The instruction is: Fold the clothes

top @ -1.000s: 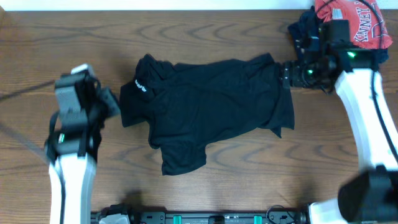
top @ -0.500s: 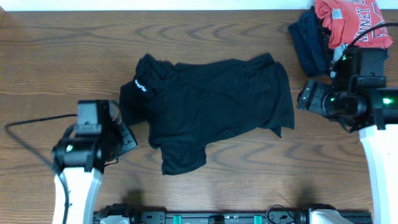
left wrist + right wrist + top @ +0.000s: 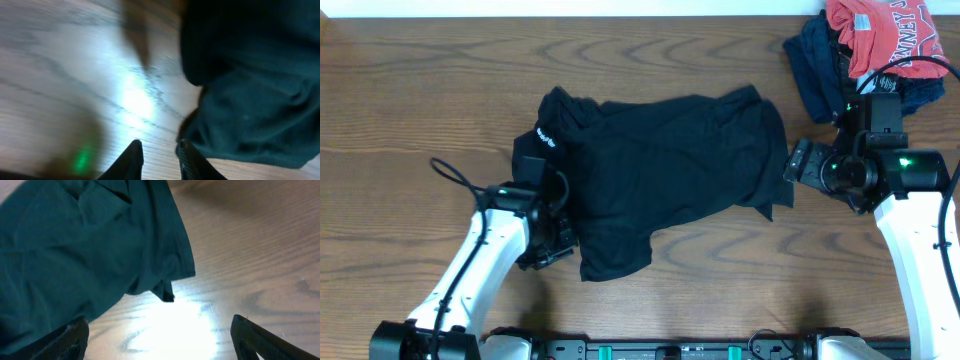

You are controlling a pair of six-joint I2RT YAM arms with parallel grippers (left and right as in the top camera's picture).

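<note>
Observed: right gripper (image 3: 159,342) has its fingers (image 3: 70,340) spread wide, one at the near left edge and one at the near right. Only bare table (image 3: 250,255) lies between them, under bright glare. The shirt (image 3: 75,245), dark and wrinkled, covers the left and far side. A small corner juts from its right hem. Left finger meets the shirt's near edge; contact undetermined.

Left wrist view blurred, glare on the table (image 3: 135,100).
</note>
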